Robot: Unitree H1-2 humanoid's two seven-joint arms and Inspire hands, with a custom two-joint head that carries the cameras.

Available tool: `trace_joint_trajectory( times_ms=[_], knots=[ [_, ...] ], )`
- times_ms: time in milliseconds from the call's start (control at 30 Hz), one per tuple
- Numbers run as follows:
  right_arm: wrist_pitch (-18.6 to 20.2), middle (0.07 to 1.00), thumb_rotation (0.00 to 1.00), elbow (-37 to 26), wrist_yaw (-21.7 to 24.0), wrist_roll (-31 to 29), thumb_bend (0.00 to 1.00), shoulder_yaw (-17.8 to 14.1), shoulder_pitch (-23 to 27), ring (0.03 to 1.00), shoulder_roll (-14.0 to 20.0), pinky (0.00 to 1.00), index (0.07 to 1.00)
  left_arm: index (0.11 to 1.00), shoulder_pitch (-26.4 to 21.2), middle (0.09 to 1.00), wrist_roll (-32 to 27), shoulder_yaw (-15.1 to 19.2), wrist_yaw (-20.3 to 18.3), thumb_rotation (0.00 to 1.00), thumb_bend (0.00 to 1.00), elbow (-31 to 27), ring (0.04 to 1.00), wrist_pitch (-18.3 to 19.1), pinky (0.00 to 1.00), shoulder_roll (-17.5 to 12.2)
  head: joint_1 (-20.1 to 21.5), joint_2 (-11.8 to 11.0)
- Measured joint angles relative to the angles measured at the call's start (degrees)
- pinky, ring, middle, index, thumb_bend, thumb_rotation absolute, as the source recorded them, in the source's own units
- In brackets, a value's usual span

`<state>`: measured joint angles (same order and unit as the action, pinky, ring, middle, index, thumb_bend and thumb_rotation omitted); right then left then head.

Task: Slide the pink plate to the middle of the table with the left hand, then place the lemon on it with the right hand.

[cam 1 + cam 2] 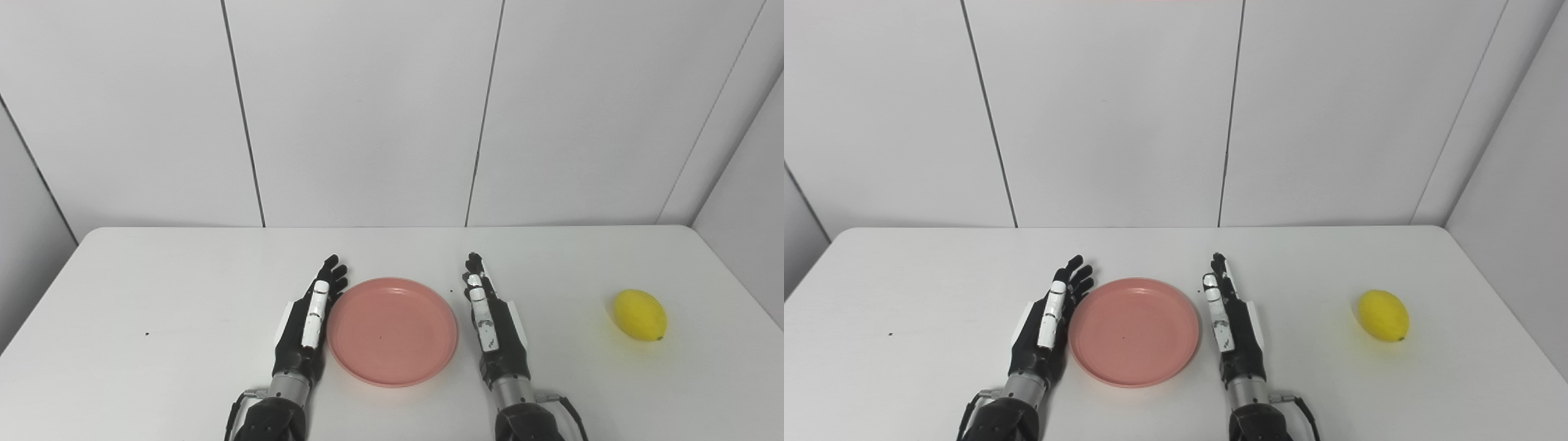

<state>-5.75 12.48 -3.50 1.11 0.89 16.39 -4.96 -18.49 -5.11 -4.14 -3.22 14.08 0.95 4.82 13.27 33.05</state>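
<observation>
Both hands flat, fingers extended, holding nothing: left hand [309, 324] against the pink plate [392, 331] rim, right hand [493, 324] just beside it. Plate sits mid-table; lemon [639, 314] well right. You'd reach over, wrap it loosely, lower centred so it can't roll.

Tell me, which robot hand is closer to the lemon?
The right robot hand; the lemon lies on its side of the pink plate.
</observation>
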Motion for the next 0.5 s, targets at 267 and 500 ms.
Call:
trace_joint_trajectory(
  times_ms=[267,500],
  knots=[
    [0.0,0.978,1.0,-0.06,-0.01,0.01,0.68,0.07,-0.04,0.984,-0.13,1.0,0.973,0.946,0.03,0.944,-0.08,-0.16,-1.07,1.0,0.52,-0.03,0.95,0.12,0.96,-0.03,1.31,-0.44],
    [0.0,0.952,1.0,-0.15,-2.18,2.53,0.7,0.12,-0.15,0.973,-0.59,0.99,0.94,0.895,-0.02,0.907,2.66,-0.44,-0.8,1.0,0.55,0.78,0.904,-1.57,0.91,-1.55,4.75,-1.05]
  ],
)
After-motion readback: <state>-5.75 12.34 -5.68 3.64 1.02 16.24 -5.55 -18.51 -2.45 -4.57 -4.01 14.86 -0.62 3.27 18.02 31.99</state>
